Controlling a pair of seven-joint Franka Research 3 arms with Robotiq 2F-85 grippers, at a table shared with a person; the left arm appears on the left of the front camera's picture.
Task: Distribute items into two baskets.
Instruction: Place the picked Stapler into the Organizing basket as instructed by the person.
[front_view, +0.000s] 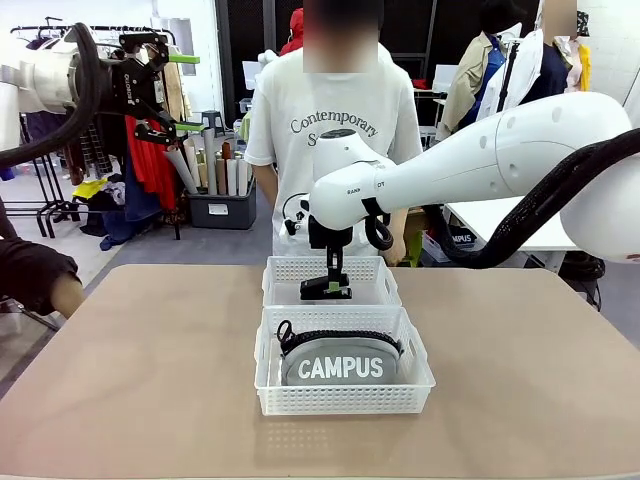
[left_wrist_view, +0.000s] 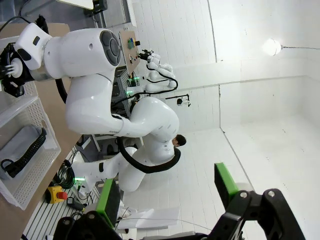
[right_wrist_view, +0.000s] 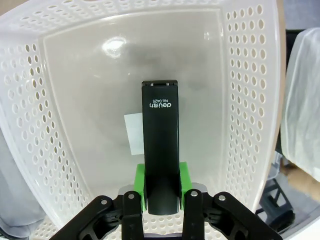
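— What has the right gripper (right_wrist_view: 160, 197) got?
— Its green pads (right_wrist_view: 141, 186) are clamped on the near end of the black stapler (right_wrist_view: 160, 160). The stapler runs straight ahead of the fingers and hangs inside the far basket (right_wrist_view: 250, 100), whose perforated walls surround it. Whether the stapler touches the clear floor below, I cannot tell.
— And in the front view?
— The right gripper (front_view: 327, 290) points down into the far basket (front_view: 283, 268), with the stapler (front_view: 327, 289) between its fingers. Just in front of it, on the robot's side, stands the near basket (front_view: 343, 398), touching the far one. The grey CAMPUS pouch (front_view: 339, 362) lies inside that.
— The left gripper?
— The left gripper (front_view: 185, 92) is raised well above the table (front_view: 130, 380), far to the left of both baskets, its fingers spread wide with nothing between them. Behind the baskets stands a person (front_view: 335, 130).
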